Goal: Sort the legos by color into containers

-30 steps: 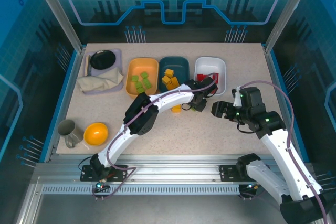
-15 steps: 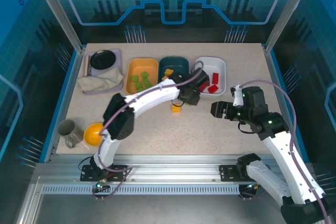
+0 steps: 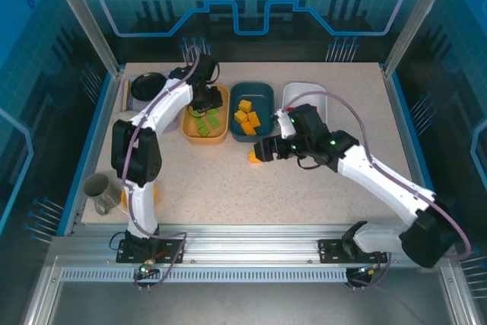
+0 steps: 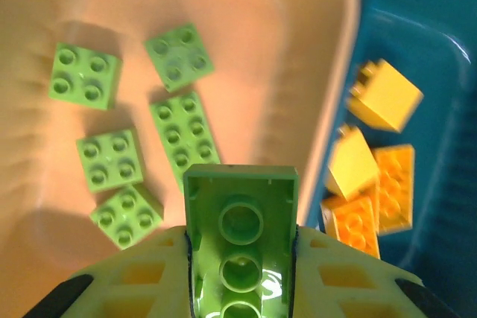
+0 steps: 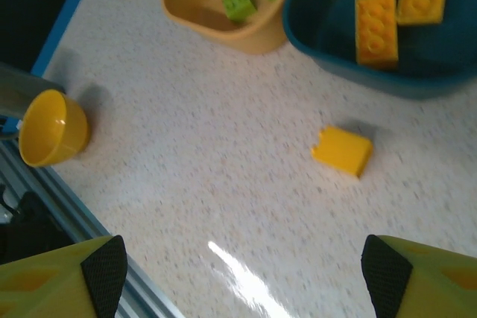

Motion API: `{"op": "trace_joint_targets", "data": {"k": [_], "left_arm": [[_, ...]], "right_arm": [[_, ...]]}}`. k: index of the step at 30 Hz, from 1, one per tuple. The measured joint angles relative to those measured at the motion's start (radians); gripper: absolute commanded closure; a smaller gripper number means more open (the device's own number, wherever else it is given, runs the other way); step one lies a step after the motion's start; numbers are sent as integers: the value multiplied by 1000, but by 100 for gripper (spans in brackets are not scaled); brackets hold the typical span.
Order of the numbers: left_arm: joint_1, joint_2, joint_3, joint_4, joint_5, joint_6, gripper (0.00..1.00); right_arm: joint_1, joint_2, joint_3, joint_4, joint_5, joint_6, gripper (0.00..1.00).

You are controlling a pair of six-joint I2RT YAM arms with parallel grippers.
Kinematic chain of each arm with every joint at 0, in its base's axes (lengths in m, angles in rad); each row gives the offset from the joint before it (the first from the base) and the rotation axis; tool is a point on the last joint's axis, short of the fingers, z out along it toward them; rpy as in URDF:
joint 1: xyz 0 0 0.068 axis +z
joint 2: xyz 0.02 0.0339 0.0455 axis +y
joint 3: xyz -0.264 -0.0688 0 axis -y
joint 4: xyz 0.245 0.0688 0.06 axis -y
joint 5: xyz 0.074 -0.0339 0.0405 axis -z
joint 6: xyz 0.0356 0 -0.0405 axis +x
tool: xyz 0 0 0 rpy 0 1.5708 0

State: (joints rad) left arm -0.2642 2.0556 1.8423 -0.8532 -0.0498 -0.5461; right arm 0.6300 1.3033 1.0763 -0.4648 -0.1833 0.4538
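My left gripper hangs over the yellow-orange tray. In the left wrist view it is shut on an oblong green brick, underside up, above several green bricks lying in that tray. The teal tray holds several yellow and orange bricks. One yellow brick lies on the table in front of the teal tray. My right gripper stands open just right of it; in the right wrist view the brick lies ahead of the open gripper. My right arm partly hides the white tray.
A black dish sits at the back left. A grey cup stands at the front left beside a yellow bowl. The metal rail of the table's near edge runs well clear of my right gripper.
My left arm has swung left from beside the white tray to over the yellow-orange tray. My right arm has moved left and forward, up to the yellow brick on the table.
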Motion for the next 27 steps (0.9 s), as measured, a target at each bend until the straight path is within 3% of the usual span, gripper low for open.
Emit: {"op": "trace_joint_targets", "data": {"k": [5,11,14,21,27], "left_arm": [[64,209,207,-11,64,-5,71],[72,364,361,-17,121,-5,70],[72,388,369,-18,144,-6,67],[72,401,374,-25,164,-11,45],[71,366,344,-24,164,-14,41]], "right_arm": [[0,141,145,20,-13,-3,15],[0,243,229,10,-21,11,17],[0,261,229,4,-29,31,17],[0,310,239,-6,-31,62,17],[18,318,221,48,-18,70,17]]}}
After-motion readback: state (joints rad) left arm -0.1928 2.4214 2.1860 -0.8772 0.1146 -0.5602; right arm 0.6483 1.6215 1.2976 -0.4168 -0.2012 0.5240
